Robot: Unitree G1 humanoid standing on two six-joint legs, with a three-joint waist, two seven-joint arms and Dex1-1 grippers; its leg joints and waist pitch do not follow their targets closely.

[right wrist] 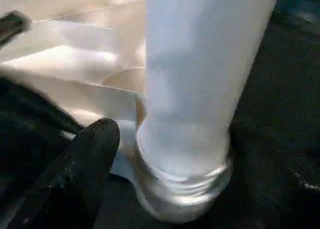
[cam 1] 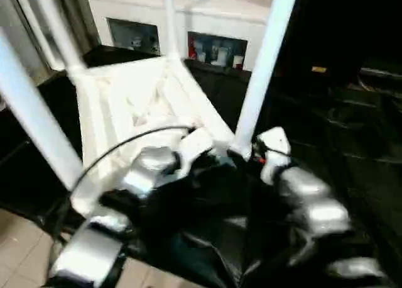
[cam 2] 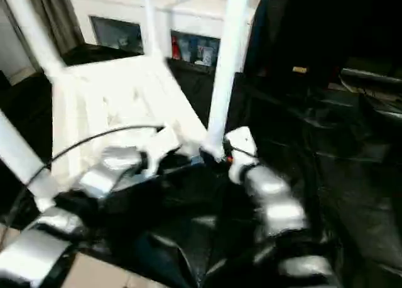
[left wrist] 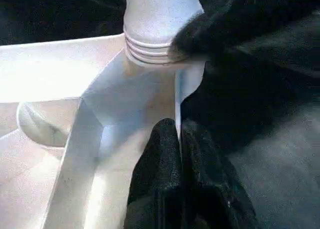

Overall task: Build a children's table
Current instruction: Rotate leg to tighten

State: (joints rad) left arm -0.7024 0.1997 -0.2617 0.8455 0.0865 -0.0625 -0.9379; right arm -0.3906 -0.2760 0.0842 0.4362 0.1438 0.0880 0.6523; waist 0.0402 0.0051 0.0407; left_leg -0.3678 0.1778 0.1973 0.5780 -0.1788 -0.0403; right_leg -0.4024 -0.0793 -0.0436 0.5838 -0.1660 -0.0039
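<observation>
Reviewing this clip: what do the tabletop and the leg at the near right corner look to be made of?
The tabletop looks like white moulded plastic: thin ribs, smooth sheen. The leg is likely the same plastic, matte-smooth, with moulded thread rings at its base. Both are hedged guesses from looks alone.

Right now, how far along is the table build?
Done: the tabletop lies underside up with legs standing from all four corners. In hand: the near right leg; its threaded end still shows rings above the socket, so it is likely not fully seated. The right gripper is at its base, the left gripper on the tabletop's edge. Left: seat it, then flip.
</observation>
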